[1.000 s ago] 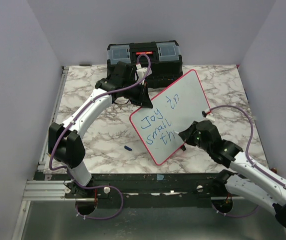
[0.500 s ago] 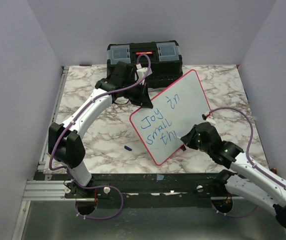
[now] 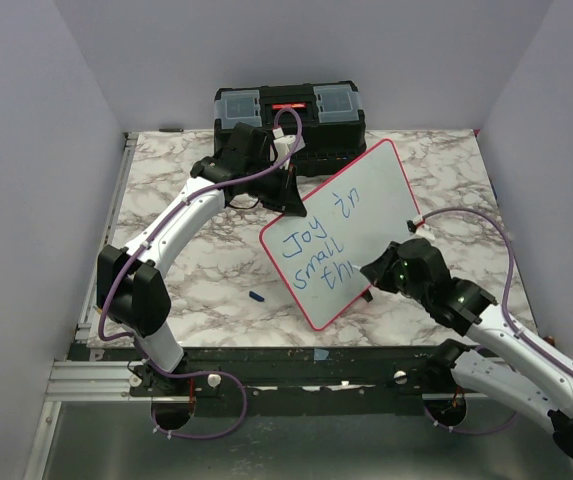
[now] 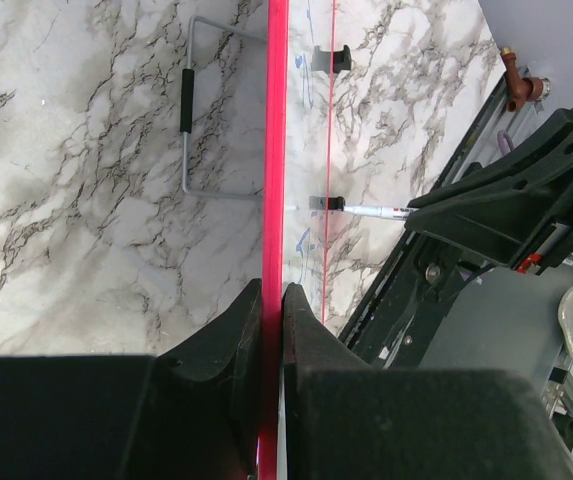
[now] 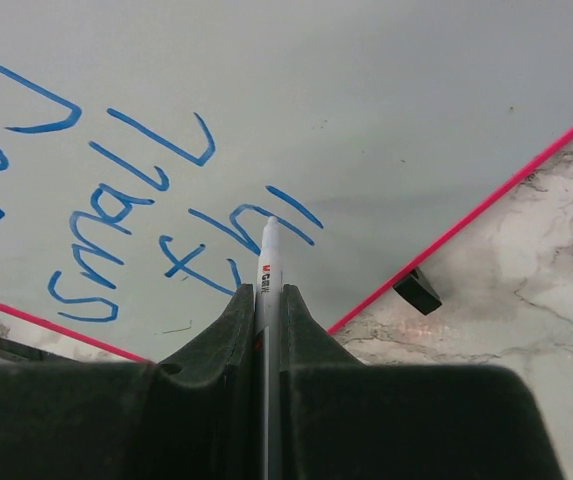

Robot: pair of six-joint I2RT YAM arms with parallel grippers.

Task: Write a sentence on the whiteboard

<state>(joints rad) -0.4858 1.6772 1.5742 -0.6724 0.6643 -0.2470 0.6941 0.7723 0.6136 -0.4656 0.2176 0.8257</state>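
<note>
Whiteboard (image 3: 371, 195) stood tilted mid-tabletop (image 3: 191, 265), with the left gripper (image 4: 272, 292) clamped on its red rim. Right gripper (image 5: 263, 292) pinched the marker (image 5: 267, 245), tip by the newest stroke. Within the last second "th" gained an "i". Third line looked unfinished, more writing probably needed.

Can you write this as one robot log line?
left fingers: shut on whiteboard rim | right fingers: shut on marker | written: Joy in small thi
</note>
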